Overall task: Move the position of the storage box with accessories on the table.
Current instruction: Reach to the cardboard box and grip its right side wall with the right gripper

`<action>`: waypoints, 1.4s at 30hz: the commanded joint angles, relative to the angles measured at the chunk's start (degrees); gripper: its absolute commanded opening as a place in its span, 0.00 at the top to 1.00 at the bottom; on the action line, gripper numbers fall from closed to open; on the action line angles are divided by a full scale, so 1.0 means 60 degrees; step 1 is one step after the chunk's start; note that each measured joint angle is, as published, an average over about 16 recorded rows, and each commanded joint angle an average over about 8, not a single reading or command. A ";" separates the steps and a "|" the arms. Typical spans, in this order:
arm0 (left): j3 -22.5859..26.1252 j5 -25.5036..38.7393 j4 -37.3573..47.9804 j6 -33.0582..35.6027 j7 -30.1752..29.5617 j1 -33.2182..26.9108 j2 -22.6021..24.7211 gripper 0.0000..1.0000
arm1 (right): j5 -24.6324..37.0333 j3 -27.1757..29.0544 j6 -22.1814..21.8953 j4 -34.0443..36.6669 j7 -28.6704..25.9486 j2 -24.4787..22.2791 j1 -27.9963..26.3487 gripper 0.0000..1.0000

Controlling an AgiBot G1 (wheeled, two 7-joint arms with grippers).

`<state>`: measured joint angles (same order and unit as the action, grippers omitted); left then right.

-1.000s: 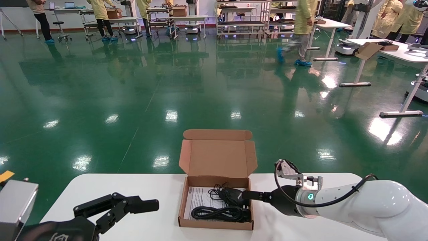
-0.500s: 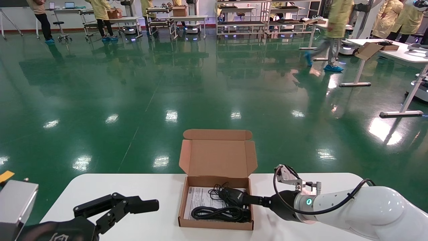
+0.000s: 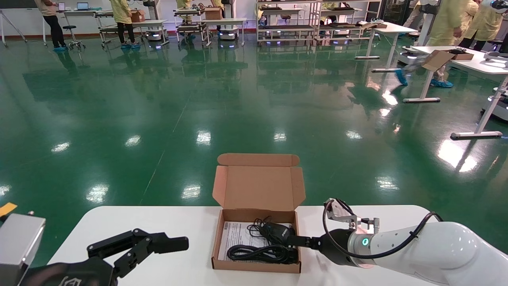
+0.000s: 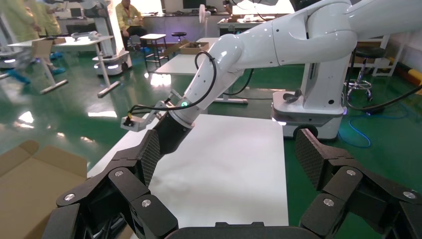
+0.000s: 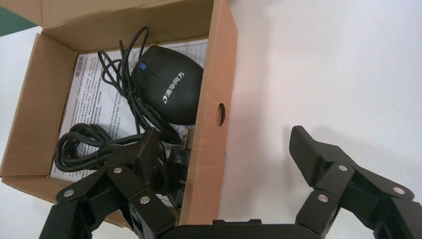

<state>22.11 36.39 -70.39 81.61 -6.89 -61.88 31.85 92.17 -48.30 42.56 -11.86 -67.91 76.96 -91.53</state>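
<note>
The storage box stands in the middle of the white table with its lid flap upright. Among its accessories, a black mouse, a coiled black cable and a printed sheet lie inside it. My right gripper is open and straddles the box's right wall, one finger among the cables, the other over bare table. My left gripper hangs open above the table's front left, holding nothing.
The table's far edge runs just behind the box, with green floor beyond. Another white table with a cardboard box stands far right. People walk among racks at the back.
My right gripper has sunk a little and slid toward the box's front along its right wall. The box and left arm have not moved. A person at the back walked right.
</note>
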 commanded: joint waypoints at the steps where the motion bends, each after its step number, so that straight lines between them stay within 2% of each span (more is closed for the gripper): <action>1: 0.0000 0.0000 0.0000 0.0000 0.0000 0.0000 0.0000 0.00 | -0.0007 -0.0025 -0.0029 -0.0038 -0.0019 -0.0008 0.0006 1.00; 42: 0.0000 0.0000 0.0000 0.0000 0.0000 0.0000 0.0000 0.00 | -0.0084 -0.0298 0.0307 0.0045 -0.0233 -0.0162 -0.0255 1.00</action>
<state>22.11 36.39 -70.39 81.61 -6.89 -61.88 31.85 91.68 -50.11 44.45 -11.62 -69.29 75.98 -93.08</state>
